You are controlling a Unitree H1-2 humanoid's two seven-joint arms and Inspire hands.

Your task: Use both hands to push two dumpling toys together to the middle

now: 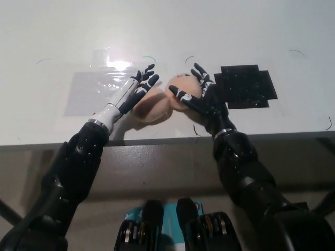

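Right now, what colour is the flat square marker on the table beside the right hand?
Black, the flat square marker on the white table, clearest in the head view.

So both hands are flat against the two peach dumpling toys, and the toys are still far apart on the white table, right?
Not quite. In the head view the two peach dumpling toys touch at the middle of the white table, not far apart. The white left hand and black right hand do rest against them.
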